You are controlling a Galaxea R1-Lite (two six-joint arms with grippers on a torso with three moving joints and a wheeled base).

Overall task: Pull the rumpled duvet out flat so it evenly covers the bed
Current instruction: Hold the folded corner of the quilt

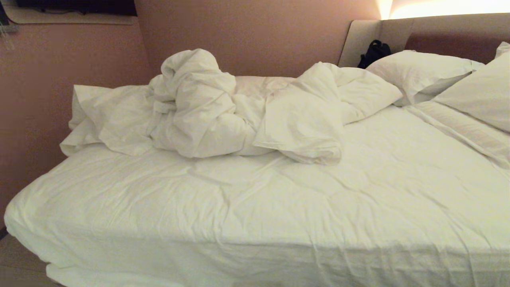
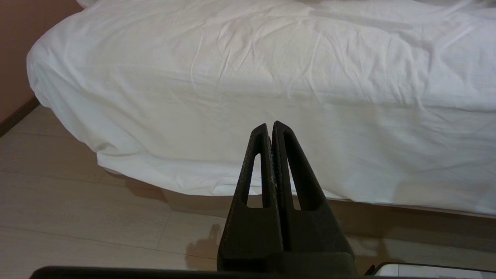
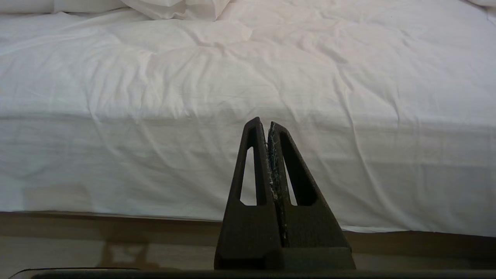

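You're looking at a duvet [image 1: 207,107] of soft, matt white cloth, puffy and heavily creased. The bed [image 1: 255,199] wears a thinner matt cloth sheet, finely wrinkled; its headboard [image 1: 438,34] looks padded and matt. The pillows [image 1: 422,69] are smooth white cloth. The left claw [image 2: 270,126] and right claw [image 3: 263,123] look like rough, grainy matt black plastic. The floor [image 2: 77,201] looks like smooth pale wood planks with a faint sheen.

Bedroom: wide bed [image 1: 255,207], pillows [image 1: 418,71], padded headboard [image 1: 438,32]
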